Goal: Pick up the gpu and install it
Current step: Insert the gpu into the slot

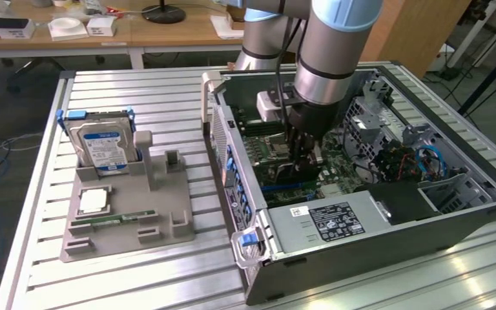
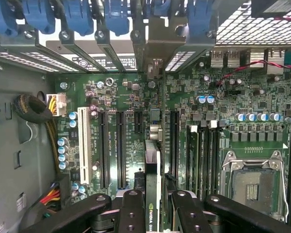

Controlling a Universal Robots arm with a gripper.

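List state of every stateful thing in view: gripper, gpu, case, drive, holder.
gripper: partly open around the gpu, down inside the case.
gpu: standing edge-on at the motherboard slots; whether it is seated cannot be told.
computer case: lying on its side, side panel off, interior exposed.
CPU socket: empty.
hard drive: standing upright in the grey holder.
grey holder: on the table, memory stick lying in it.

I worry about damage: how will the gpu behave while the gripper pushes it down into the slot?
The gpu, standing edge-on between the gripper fingers on the motherboard, looks thin and rigid, so it probably will not flop. Its narrow edge could tilt if pushed unevenly. The exposed circuit board likely makes it fragile.
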